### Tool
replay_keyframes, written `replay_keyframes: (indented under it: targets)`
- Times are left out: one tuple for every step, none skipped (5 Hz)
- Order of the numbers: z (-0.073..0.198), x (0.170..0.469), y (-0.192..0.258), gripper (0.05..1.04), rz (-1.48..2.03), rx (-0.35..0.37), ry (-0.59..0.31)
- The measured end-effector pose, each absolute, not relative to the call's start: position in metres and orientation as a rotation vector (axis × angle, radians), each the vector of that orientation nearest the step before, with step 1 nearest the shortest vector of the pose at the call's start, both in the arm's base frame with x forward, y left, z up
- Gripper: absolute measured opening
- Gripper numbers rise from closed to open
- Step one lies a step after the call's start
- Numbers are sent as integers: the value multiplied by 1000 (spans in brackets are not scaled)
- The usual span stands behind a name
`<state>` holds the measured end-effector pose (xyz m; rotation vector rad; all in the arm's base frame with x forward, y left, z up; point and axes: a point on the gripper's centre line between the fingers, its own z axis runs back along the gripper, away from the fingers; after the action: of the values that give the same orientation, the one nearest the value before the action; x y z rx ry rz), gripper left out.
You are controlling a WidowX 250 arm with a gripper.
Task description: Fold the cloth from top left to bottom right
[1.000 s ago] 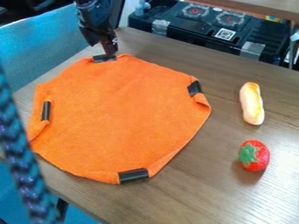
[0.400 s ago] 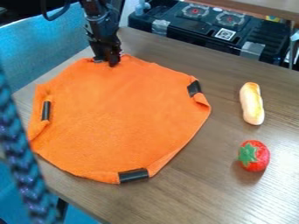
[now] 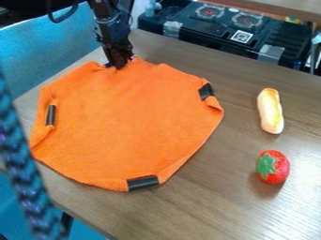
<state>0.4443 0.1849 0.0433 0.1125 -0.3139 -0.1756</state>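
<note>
The gripper [image 3: 119, 64] hangs down at the upper left of the view, shut on the top edge of the orange cloth [image 3: 128, 124]. Cloth bunches up on both sides of its fingertips. The rest of the cloth is spread out on the table in a rough round shape, with black tape pieces at its left, right and bottom edges. Its right and left edges are slightly turned over near the tape.
On the right of the wooden table [image 3: 251, 206] lie a toy bread roll [image 3: 270, 111] and a red strawberry [image 3: 272, 167]. A black toy stove [image 3: 229, 30] stands behind. A blue braided strand [image 3: 28, 187] crosses the left foreground.
The gripper has come down onto the cloth's top edge and taken hold of it. The cloth has shifted slightly upward, its bottom and right edges drawn in a little.
</note>
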Motion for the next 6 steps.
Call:
replay_keyframes:
  targets:
    - [47,438,177,83,-178,87,-335]
    - [81,420,161,71,-183,123,-442]
    - [113,402,126,69,-247,143,-551]
    - [121,377,95,69,-319,169,-603]
    - [107,350,57,69,-422,231,-594]
    - [95,324,41,69,-490,259,-581]
